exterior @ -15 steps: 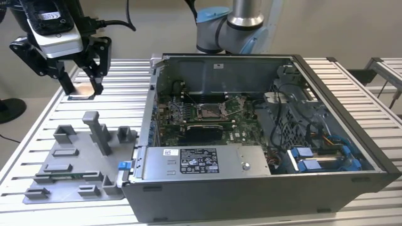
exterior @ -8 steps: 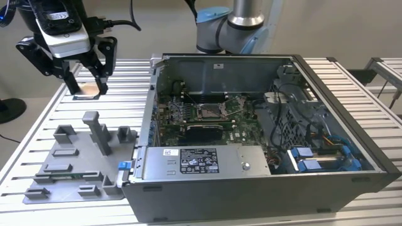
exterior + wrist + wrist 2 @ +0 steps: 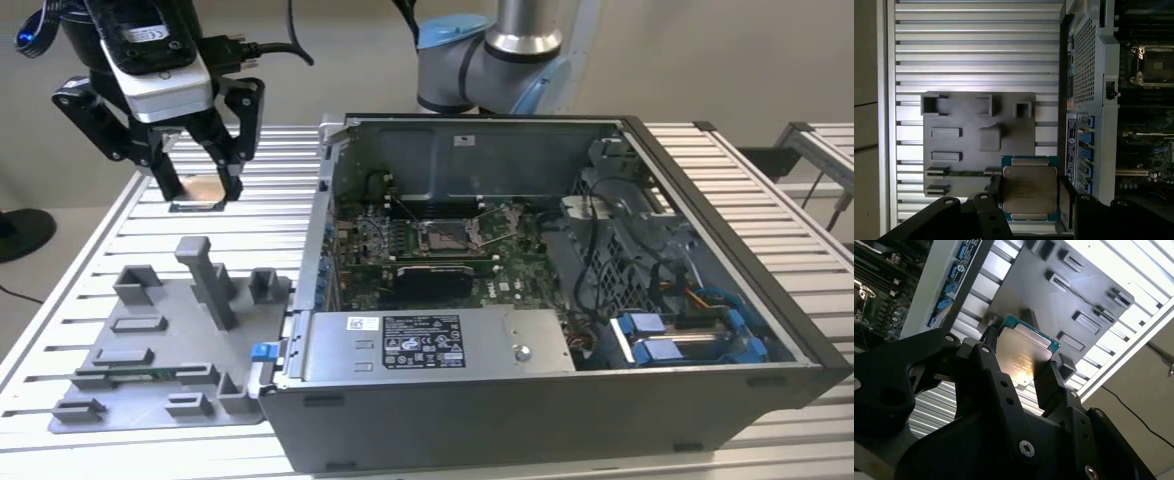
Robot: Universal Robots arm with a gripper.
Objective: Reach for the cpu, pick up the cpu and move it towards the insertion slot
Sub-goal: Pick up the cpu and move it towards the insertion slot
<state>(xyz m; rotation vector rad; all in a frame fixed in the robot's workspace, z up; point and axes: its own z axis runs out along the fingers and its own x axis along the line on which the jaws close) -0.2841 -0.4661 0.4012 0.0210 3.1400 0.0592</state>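
End effector: the black two-finger end effector (image 3: 203, 198) is clamped shut on the chip and hangs clear above the slatted metal bench (image 3: 94, 235).
Cpu: there it is, the small flat square cpu with the pale silver face (image 3: 1029, 189), right between the fingers (image 3: 1066, 200) and pinched at two opposite edges.
Insertion slot: the square socket with the shiny metal frame and dark centre (image 3: 447, 235) lies well apart from the end effector, off toward the exterior view's right, on the green board inside the open grey computer case (image 3: 561, 400).
Fixture: the grey plastic plate of blocks (image 3: 160, 330) sits on the bench below the end effector, beside the case.
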